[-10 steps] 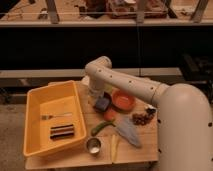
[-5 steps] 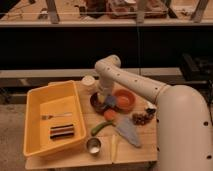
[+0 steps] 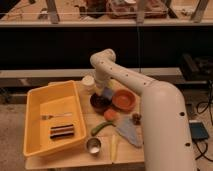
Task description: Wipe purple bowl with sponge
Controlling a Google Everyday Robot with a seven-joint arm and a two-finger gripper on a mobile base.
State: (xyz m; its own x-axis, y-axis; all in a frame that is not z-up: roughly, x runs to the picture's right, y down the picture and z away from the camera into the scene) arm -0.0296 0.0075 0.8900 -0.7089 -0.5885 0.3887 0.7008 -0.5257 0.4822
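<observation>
Right around the middle of the frame, the gripper point(image 3: 106, 91) points down with its fingers clamped on the sponge point(image 3: 108, 94), a little blue-grey pad. The sponge sits at the upper right edge of the purple bowl point(image 3: 99, 103). I can't tell whether it's actually touching the rim or just over it.

The wrist goes pretty much straight up from there to a bent elbow. From the elbow the white arm point(image 3: 150, 95) sweeps down and right into a fat segment that fills the lower right of the frame.

The purple bowl is on the bench point(image 3: 102, 159), just left of the orange bowl point(image 3: 123, 99), and the two look like they're nearly touching. A white cup point(image 3: 88, 83) stands just up and left of the purple one.

Below the bowls:
- a small orange thing point(image 3: 110, 114)
- a green veg-looking piece point(image 3: 100, 127)
- a pale grey-blue pointed sheet point(image 3: 127, 131)
- a metal cup point(image 3: 93, 145) near the front edge

The big yellow bin point(image 3: 52, 102) takes up the left side, with a fork point(image 3: 55, 116) and a dark block point(image 3: 62, 131) lying inside it.
</observation>
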